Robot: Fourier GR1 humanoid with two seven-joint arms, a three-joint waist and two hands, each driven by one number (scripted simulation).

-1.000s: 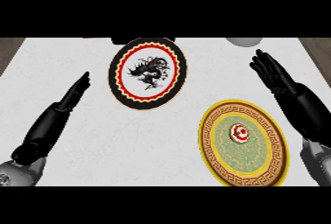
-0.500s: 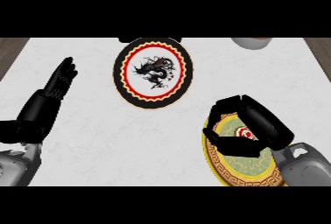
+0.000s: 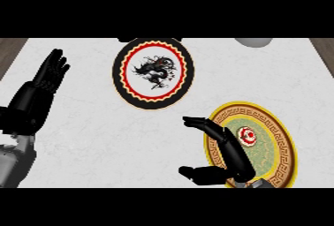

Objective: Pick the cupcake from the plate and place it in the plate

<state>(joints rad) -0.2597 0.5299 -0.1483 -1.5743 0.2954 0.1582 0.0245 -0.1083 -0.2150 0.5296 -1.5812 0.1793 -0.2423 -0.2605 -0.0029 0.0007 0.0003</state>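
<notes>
— White marble counter (image 3: 98,132) is filling the whole view, with wood just showing at the far corners. So what is the right hand (image 3: 225,154) doing?

— It is hanging over the seven o'clock side of the gold-rimmed plate (image 3: 284,145), fingers (image 3: 199,123) bent and spread, thumb (image 3: 202,173) out wide, gripping nothing. My guess is that it is lining up for a grasp, though the gap between fingers and thumb is opening away from the cupcake.

— And the cupcake (image 3: 247,135) itself?

— It is sitting near the middle of that plate, red-and-white top facing up, just at the hand's two o'clock. I cannot tell whether the fingers are touching it; they look just beside it.

— Where is it meant to go?

— Probably the black plate with the dragon (image 3: 153,73), lying at eleven o'clock from the hand, well apart from the gold one and holding nothing.

— The other hand?

— The left hand (image 3: 49,75) is resting at nine o'clock near the edge, fingers straight and up, out of the way.

— Anything else?

— A pale rounded object (image 3: 254,42) is peeking in at one o'clock, too cropped to name.
</notes>
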